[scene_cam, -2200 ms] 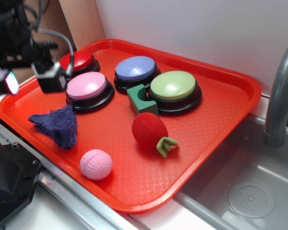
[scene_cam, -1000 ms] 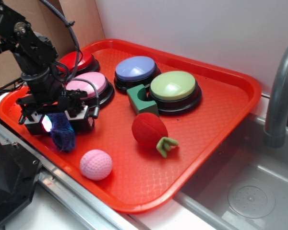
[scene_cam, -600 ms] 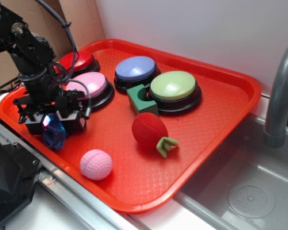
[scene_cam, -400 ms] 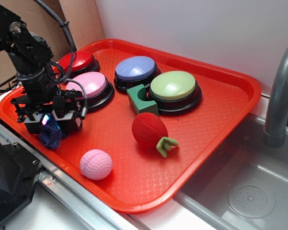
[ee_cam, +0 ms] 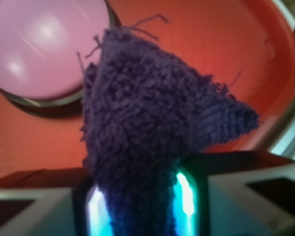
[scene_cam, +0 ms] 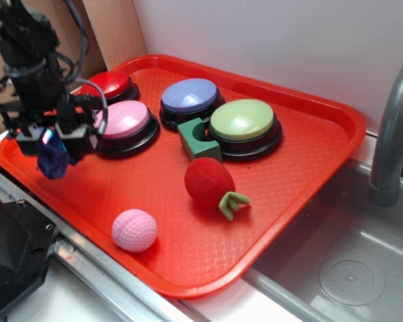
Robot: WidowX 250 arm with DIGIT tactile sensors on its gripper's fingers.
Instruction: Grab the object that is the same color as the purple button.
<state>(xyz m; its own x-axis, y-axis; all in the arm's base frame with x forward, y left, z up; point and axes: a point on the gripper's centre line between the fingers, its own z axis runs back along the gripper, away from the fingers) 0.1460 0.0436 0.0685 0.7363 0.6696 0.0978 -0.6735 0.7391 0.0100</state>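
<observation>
The dark blue-purple knitted cloth hangs from my gripper, lifted off the red tray over its left front corner. In the wrist view the fuzzy cloth fills the middle, pinched between my two lit fingers, so the gripper is shut on it. The purple button with its periwinkle dome stands at the back of the tray, well to the right of my arm.
Pink button sits right beside my gripper, red button behind it, green button further right. A green block, a red plush strawberry and a pink dimpled ball lie on the tray. Sink and faucet at right.
My gripper came down on the cloth, shut on it, and has risen and moved left, carrying the cloth off the tray floor.
</observation>
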